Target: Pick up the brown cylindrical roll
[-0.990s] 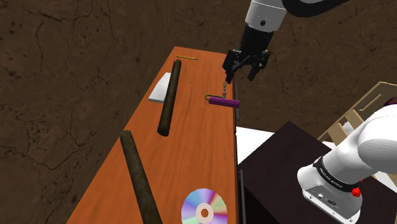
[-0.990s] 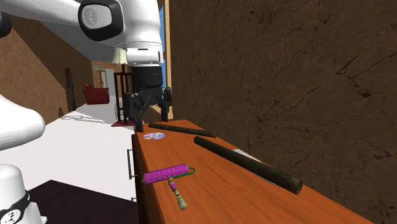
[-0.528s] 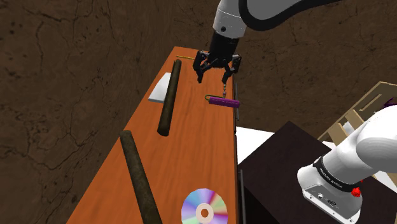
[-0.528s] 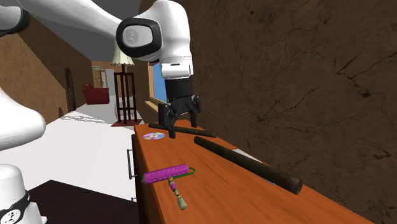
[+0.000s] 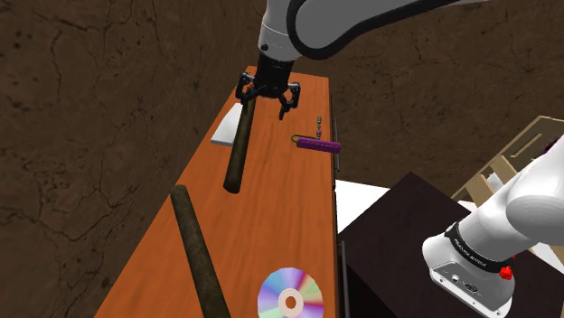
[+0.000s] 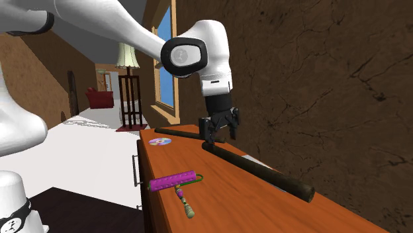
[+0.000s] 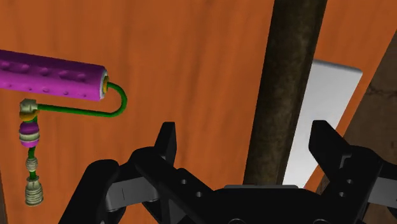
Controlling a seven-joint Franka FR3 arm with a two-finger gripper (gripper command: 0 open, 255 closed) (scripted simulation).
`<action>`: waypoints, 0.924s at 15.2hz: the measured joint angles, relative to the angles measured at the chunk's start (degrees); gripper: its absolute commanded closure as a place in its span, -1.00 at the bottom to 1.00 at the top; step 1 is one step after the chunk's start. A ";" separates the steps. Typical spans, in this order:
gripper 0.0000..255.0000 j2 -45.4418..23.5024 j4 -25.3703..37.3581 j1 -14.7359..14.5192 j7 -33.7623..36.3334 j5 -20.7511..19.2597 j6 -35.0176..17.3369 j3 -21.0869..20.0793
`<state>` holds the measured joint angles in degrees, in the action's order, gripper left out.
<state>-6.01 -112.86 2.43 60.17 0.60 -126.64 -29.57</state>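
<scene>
Two long dark brown rolls lie on the orange table [image 5: 276, 212]. The far roll [image 5: 240, 140] [image 6: 259, 169] [image 7: 289, 76] runs lengthwise along the table beside a white flat sheet [image 5: 226, 131] [image 7: 321, 108]. My gripper [image 5: 267, 94] [image 6: 220, 130] [image 7: 245, 136] hangs open just above that roll's far end, and the roll lies between the spread fingers without being touched. The second roll [image 5: 200, 257] [image 6: 192, 135] lies nearer the stand, close to the wall-side edge.
A purple paint roller with a green handle [image 5: 317, 142] [image 6: 174, 180] [image 7: 52, 75] lies by the table's open edge. A shiny disc [image 5: 289, 295] [image 6: 159, 141] rests at the near end. A brown wall runs along the table's far side. The dark stand [image 5: 398, 226] sits beside the table.
The gripper has swung from above the paint roller's handle toward the shoulder view's left and now sits over the far roll's end. Its fingers have stayed open.
</scene>
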 measured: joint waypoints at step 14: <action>1.00 -12.95 7.67 -3.56 10.73 -8.45 -5.48 2.23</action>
<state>-18.96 -105.19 -1.12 70.90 -7.85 -132.12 -27.34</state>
